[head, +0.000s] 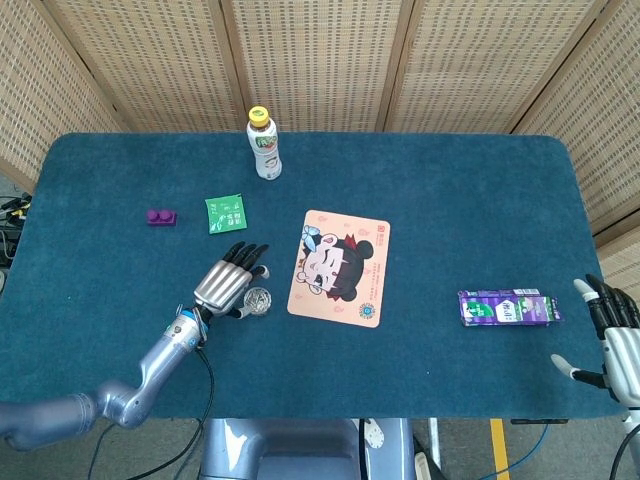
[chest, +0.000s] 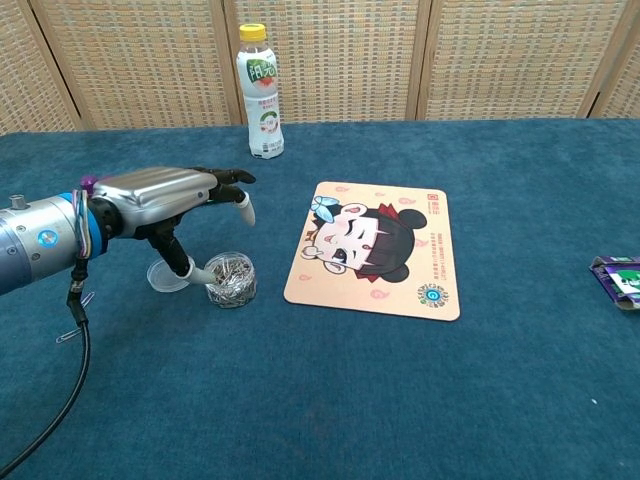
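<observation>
Here the left hand (chest: 165, 200) hovers over the jar of paper clips (chest: 230, 279), fingers spread, holding nothing; its lid (chest: 160, 276) lies just left of the jar, leaving it open.

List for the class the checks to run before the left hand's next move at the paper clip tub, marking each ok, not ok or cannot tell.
1. Left hand above the paper clip tub, fingers spread: ok.
2. Thumb touching the tub's side: cannot tell.
3. Tub upright, clips inside: ok.
4. Lid off, lying beside the tub: ok.
5. Mouse pad apart from the tub: ok.
6. Right hand open, away at the table edge: ok.
</observation>
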